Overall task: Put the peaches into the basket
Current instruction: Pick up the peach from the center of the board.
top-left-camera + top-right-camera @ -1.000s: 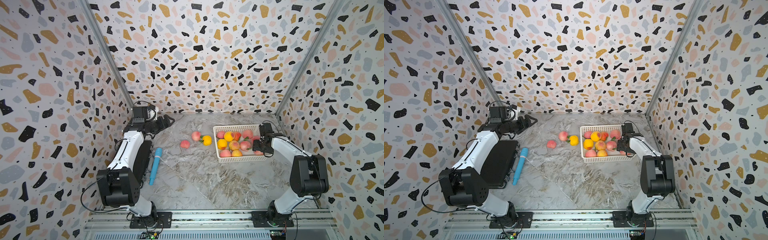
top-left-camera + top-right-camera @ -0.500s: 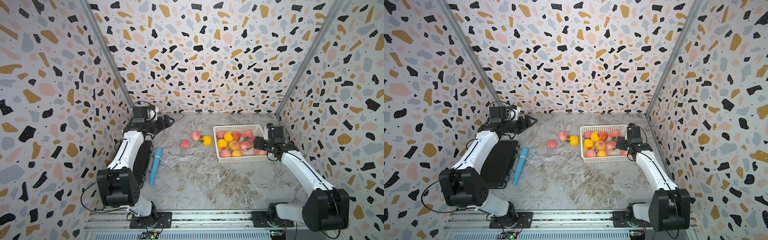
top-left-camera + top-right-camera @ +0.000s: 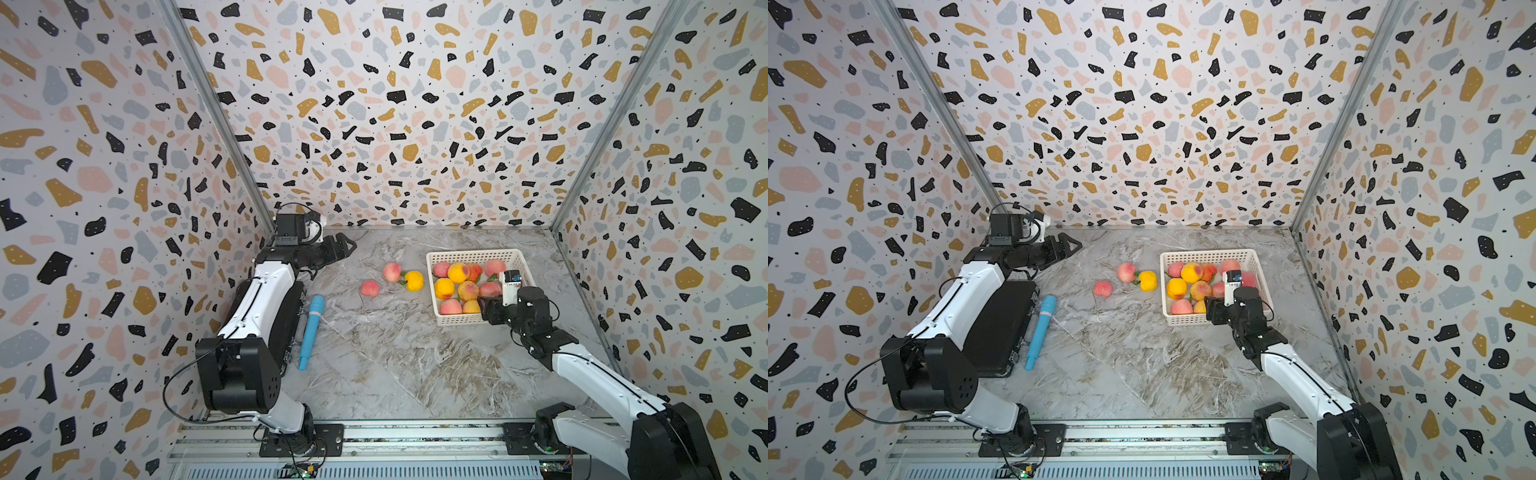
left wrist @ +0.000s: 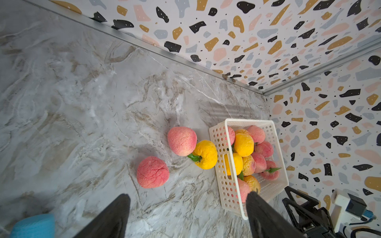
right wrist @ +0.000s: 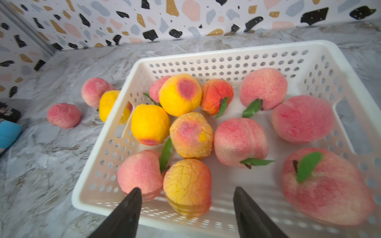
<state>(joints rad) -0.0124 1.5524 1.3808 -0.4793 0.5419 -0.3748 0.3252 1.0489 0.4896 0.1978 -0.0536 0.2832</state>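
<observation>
The white basket (image 3: 469, 252) (image 3: 1208, 252) stands at the back right and holds several peaches. Three more peaches lie on the marble to its left: a pink one (image 3: 392, 272), a yellow one (image 3: 414, 281) and a red-pink one (image 3: 369, 288) (image 4: 152, 172). My right gripper (image 3: 485, 311) (image 5: 186, 191) hangs open and empty over the basket's near rim (image 5: 144, 218). A yellow-orange peach (image 5: 186, 183) lies just ahead of its jaws, untouched. My left gripper (image 3: 348, 246) (image 4: 186, 198) is open and empty at the back left, well away from the loose peaches.
A blue cylindrical tool (image 3: 311, 330) lies on the marble beside a flat black box (image 3: 1000, 328) under the left arm. Patterned walls close in the back, left and right sides. The basket sits near the right wall.
My right gripper has drawn back from over the basket's right side to its near rim, and that arm has stretched out low. The left arm has moved slightly to the right.
</observation>
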